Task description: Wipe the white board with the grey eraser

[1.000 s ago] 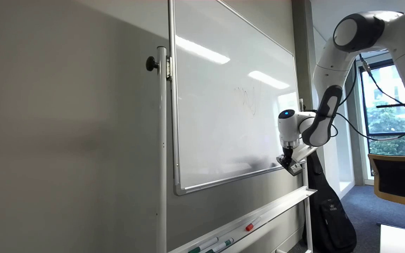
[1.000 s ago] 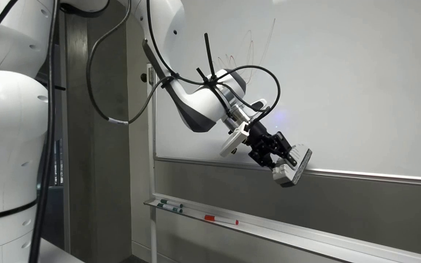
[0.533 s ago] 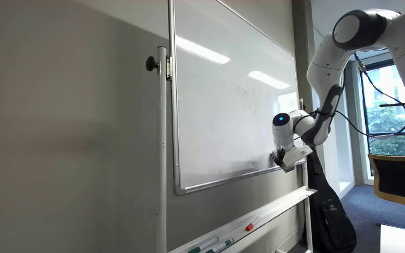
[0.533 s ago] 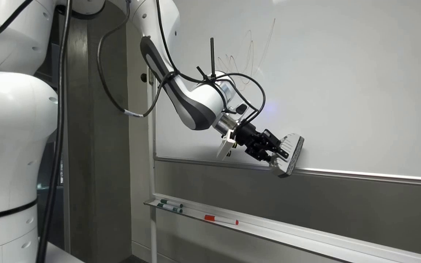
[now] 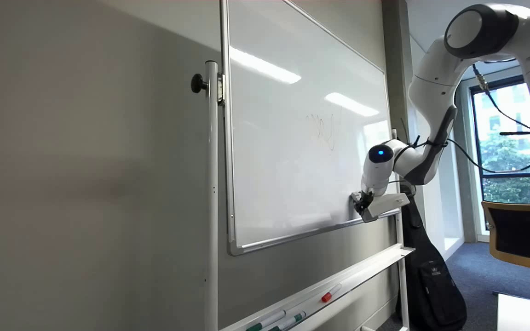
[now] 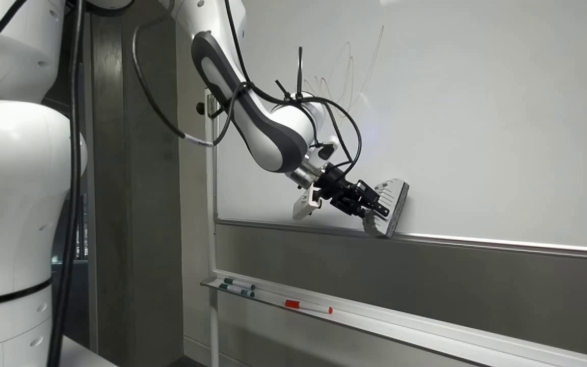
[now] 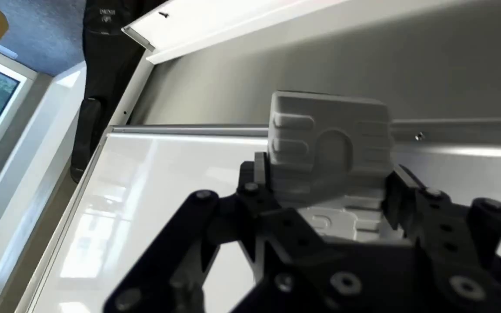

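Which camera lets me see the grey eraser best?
The wrist view, because the grey eraser looks biggest there, and you can see its bumps between the fingers. Both exterior views show it smaller and partly covered. In an exterior view you can also see its dark edge.

The arm [image 6: 260, 150] was glossy white with dark grey strips [image 6: 293, 148] and rounded joints [image 6: 26, 148] — I could see a blue light [image 5: 380, 152] on a round black cap [image 5: 374, 157]. Black cables [image 6: 75, 153] looped along it, one wearing a white sleeve [image 6: 197, 140]; the gripper [image 7: 331, 174] was black with silver screws [image 7: 346, 283].
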You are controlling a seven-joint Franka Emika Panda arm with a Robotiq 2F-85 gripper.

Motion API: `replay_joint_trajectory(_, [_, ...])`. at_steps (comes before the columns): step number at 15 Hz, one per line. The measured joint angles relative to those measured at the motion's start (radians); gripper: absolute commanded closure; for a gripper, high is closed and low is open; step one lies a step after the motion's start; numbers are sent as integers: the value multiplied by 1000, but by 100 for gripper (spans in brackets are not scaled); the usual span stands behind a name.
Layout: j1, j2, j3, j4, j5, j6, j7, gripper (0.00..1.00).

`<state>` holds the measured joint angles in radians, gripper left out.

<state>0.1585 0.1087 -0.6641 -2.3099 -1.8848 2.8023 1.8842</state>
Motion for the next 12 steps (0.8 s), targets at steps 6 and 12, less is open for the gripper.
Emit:
replay_joint_trajectory(6, [2,-170,4,-39,-267,2,166,62])
replay_joint_trajectory(12, [2,-317,12,-95,-364,2,194,62])
